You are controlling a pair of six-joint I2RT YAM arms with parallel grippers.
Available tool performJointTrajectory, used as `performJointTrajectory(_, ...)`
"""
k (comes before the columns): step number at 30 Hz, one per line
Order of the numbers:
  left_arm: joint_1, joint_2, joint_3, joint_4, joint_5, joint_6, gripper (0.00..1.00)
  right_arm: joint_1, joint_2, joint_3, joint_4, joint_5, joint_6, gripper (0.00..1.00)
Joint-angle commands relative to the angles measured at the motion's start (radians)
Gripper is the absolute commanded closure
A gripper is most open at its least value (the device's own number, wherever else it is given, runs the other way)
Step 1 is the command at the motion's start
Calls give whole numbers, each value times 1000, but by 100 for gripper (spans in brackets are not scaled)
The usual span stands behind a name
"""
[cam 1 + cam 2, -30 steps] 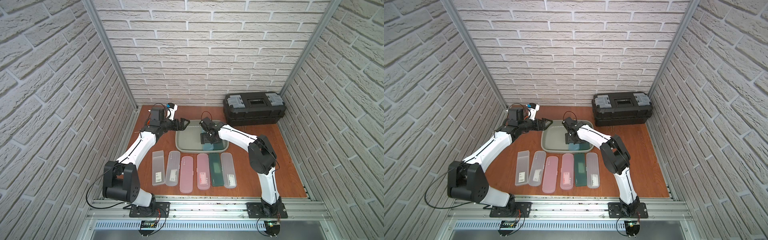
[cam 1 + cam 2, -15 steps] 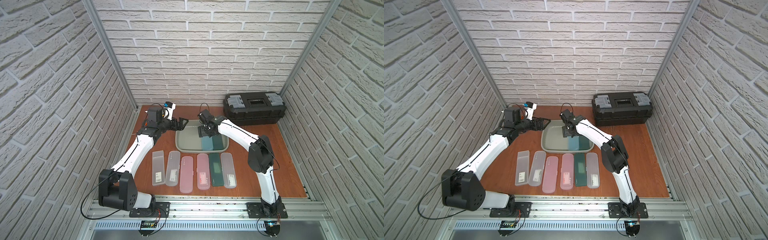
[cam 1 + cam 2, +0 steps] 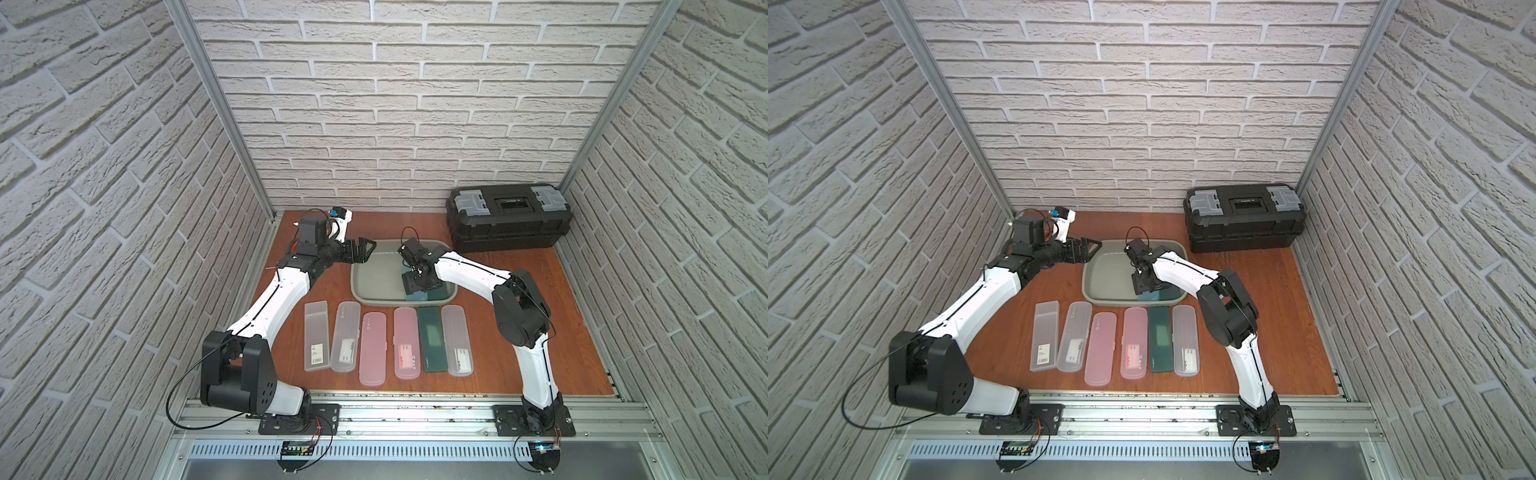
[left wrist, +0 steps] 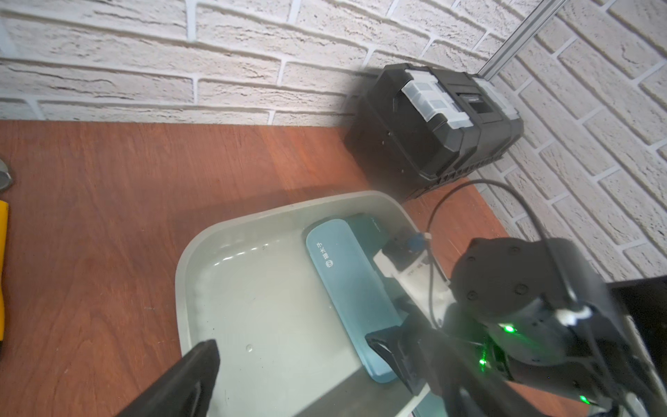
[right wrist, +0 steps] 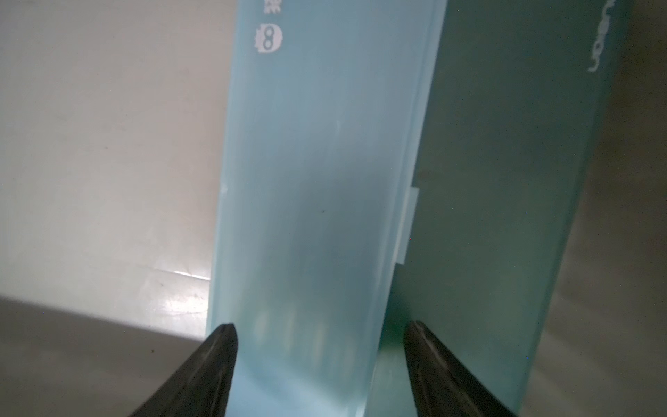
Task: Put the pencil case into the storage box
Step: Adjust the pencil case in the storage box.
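The storage box (image 3: 354, 274) (image 3: 1086, 276) (image 4: 187, 260) is a shallow grey-green tub at the middle back of the table. A light-blue pencil case (image 5: 317, 180) (image 4: 343, 274) (image 3: 414, 296) lies flat inside it, beside a dark green case (image 5: 505, 180) (image 3: 441, 293). My right gripper (image 5: 319, 326) (image 3: 419, 286) (image 3: 1148, 286) hangs over the blue case's near end. Its jaws straddle the case: one fingertip (image 5: 223, 335) is at the case's edge, and a gap shows on the other side. My left gripper (image 4: 288, 343) (image 3: 366, 250) (image 3: 1091, 249) is open and empty over the box's far left corner.
Several pencil cases lie in a row in front of the box, clear (image 3: 316, 340), pink (image 3: 372, 349), dark green (image 3: 432, 338) and grey (image 3: 457, 340). A black toolbox (image 3: 509, 218) (image 4: 433, 126) stands at the back right against the wall.
My right gripper sank a little over the blue case's near end, and its jaws narrowed. The left arm stayed by the box's far left corner.
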Motion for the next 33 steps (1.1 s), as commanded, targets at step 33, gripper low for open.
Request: performJointTrajectory(33,-17,15,22,4,-18,24,2,28,38,174,-39,130,-45,19)
